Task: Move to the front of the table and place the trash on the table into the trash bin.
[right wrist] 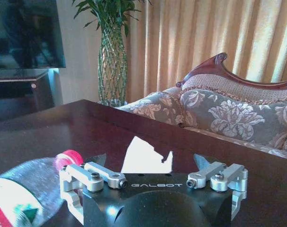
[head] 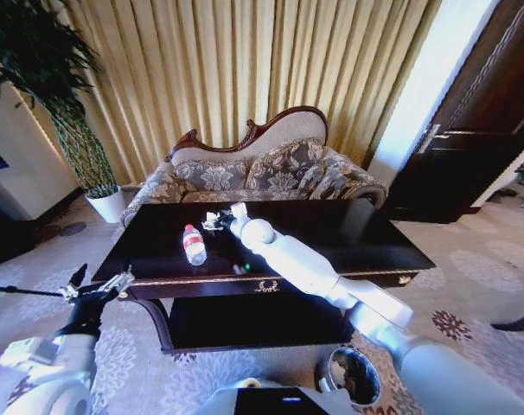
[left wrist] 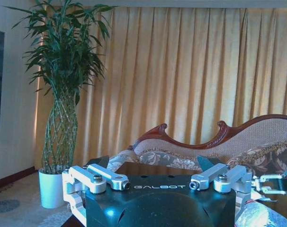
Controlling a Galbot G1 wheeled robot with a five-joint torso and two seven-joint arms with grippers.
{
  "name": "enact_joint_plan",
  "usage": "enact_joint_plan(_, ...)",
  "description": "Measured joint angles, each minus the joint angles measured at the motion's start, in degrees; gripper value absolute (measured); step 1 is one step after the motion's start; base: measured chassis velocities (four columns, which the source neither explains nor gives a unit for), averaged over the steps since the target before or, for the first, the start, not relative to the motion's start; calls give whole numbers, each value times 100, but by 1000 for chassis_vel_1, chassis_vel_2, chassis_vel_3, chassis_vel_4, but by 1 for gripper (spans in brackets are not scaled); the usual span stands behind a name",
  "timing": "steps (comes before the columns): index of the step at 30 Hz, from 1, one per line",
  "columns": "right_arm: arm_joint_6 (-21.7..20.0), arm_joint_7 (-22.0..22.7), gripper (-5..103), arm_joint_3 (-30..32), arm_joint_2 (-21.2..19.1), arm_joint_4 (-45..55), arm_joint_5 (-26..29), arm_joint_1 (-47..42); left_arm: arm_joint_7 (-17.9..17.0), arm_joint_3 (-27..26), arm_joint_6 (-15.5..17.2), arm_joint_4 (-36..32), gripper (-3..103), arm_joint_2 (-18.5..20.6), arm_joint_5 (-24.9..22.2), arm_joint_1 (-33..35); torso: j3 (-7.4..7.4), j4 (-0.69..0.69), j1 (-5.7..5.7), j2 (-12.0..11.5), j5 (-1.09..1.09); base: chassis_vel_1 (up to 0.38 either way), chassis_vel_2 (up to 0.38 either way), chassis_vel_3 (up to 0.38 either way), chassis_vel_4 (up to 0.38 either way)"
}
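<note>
The dark glossy table (head: 374,246) stands in front of me, before the sofa. A clear plastic bottle (head: 194,245) with a red-and-white label lies on its left half. My right arm reaches over the table, and the right gripper (head: 217,222) hovers just beyond the bottle. In the right wrist view that gripper (right wrist: 150,160) is open, with a white paper scrap (right wrist: 146,155) standing between its fingers and the bottle (right wrist: 25,189), red-capped, lying beside it. The left gripper (head: 93,281) is open (left wrist: 153,163) and held low off the table's left front corner. The trash bin (head: 353,376) sits on the carpet by my right side.
A floral sofa (head: 271,169) stands behind the table. A potted plant in a white pot (head: 106,205) is at the far left, and a dark door (head: 478,130) at the right. Patterned carpet surrounds the table.
</note>
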Motion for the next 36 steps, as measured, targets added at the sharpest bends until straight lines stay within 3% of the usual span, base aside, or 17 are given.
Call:
enact_joint_plan(12,103,-101,101,18,-113,-145,-260,-57,2,43,16,0,100,14,2,-15,0,0,0,0,0,0,0,0,0)
enact_joint_plan(13,113,-101,91,14,-146,-124,-262,-57,2,54,18,0,100,14,4,-22,0,0,0,0,0,0,0,0,0)
enact_joint_plan(17,129,-101,81,8,-204,-71,-262,-74,2,87,20,0,100,4,12,-28,0,0,0,-1,0,0,0,0,0)
enact_joint_plan(20,133,-99,65,6,-233,-45,-261,-99,2,92,22,0,100,5,16,-31,0,0,0,0,0,0,0,0,0)
enact_joint_plan(22,134,-98,65,6,-235,-39,-261,-102,2,91,22,0,100,8,16,-31,0,0,0,0,0,0,0,0,0)
enact_joint_plan(24,137,-95,54,3,-235,-23,-259,-105,2,86,23,0,100,14,16,-31,0,0,0,0,0,0,0,0,0)
enact_joint_plan(25,138,-94,54,1,-235,-21,-259,-105,2,84,23,0,100,15,16,-30,0,0,0,0,0,0,0,0,0)
enact_joint_plan(26,139,-93,43,-3,-229,-19,-258,-105,3,75,23,0,100,18,16,-29,0,0,0,0,0,0,0,0,0)
enact_joint_plan(31,141,-90,32,-3,-223,-15,-256,-105,3,65,23,1,100,21,15,-29,0,1,0,0,0,0,0,0,0)
enact_joint_plan(33,145,-90,21,-3,-230,-9,-255,-105,3,64,23,1,100,21,14,-30,0,0,0,0,0,0,0,0,0)
enact_joint_plan(34,147,-89,21,-2,-240,-2,-255,-109,3,64,23,0,100,20,14,-31,0,1,0,0,0,0,0,0,0)
enact_joint_plan(35,149,-87,10,-1,-261,23,-253,-120,3,64,23,0,100,19,14,-32,0,0,0,0,0,0,0,0,0)
enact_joint_plan(36,149,-87,10,-1,-261,23,-253,-120,3,64,23,0,100,19,14,-32,0,0,0,0,0,0,0,0,0)
